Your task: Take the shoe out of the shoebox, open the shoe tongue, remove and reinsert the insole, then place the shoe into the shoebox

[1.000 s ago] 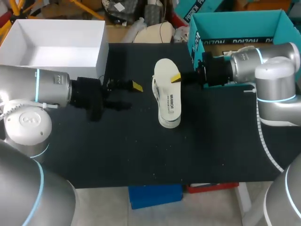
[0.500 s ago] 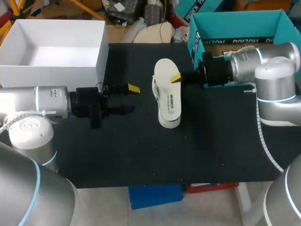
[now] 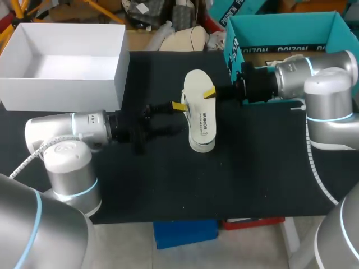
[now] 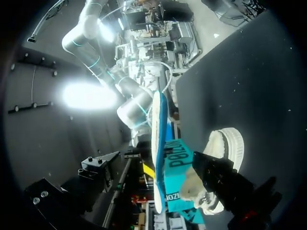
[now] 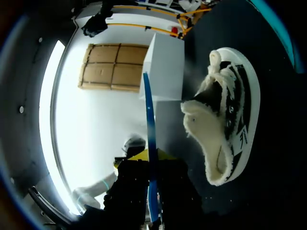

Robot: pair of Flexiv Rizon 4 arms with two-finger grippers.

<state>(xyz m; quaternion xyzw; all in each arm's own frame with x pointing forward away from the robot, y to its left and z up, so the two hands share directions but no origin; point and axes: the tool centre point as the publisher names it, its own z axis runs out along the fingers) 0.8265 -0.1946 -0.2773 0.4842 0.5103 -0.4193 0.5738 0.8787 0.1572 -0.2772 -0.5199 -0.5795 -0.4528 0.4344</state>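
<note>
Shoe [image 3: 201,120], where?
– Upright on its sole, mid-table [image 3: 252,168].
– Jaws?
– Right gripper [image 3: 210,93] pinches the insole [image 5: 148,120]. Left gripper [image 3: 175,117] seems spread wide, just beside the shoe.

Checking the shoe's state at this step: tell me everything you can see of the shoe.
The shoe lies in the middle of the black table, lengthwise away from the robot. It has a thick white sole, a black upper with white markings, white laces and fluffy cream lining spilling from its opening. The right gripper holds the insole flat over its far end; the open left gripper is beside its laces, contact unclear.
</note>
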